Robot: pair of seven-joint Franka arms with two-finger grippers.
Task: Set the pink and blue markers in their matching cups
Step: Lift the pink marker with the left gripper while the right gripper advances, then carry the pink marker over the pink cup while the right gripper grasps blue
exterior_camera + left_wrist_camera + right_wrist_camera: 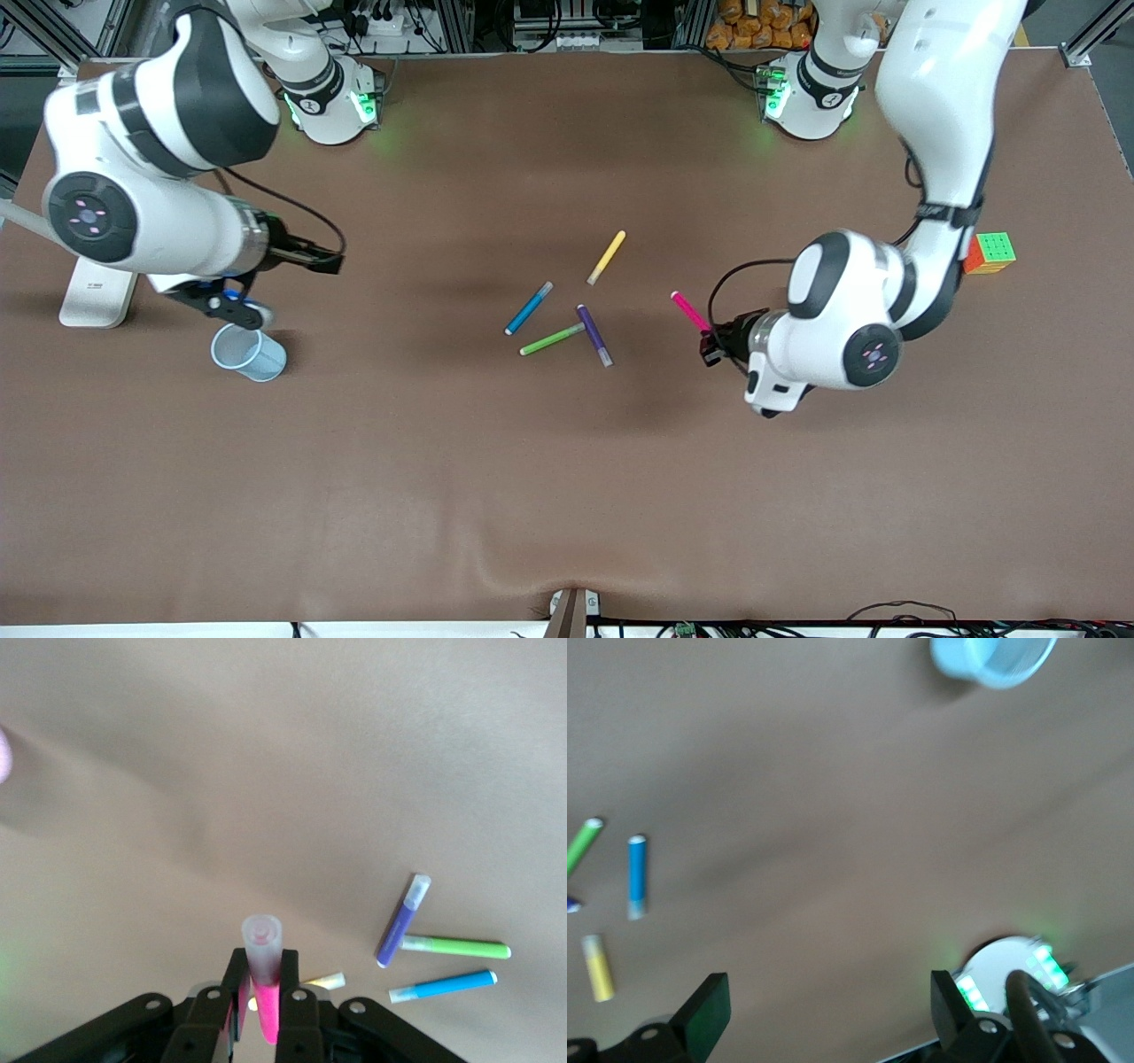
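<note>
My right end effector (266,312) hangs wide open and empty high above the bench, away from the pale blue translucent plastic cup (249,353). My left end effector (709,341) is clamped on the hot-pink felt marker (690,311), well apart from that cup; the slim blue marker (529,308) lies on the brown bench (567,496) between.

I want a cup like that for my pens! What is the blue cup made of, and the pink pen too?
The blue cup looks like thin, see-through plastic with a smooth finish: the brown table shows faintly through its wall. The pink marker, clamped in the left tool, seems smooth plastic too, bright pink with a frosted, cloudy cap. I can't be sure about either.
</note>
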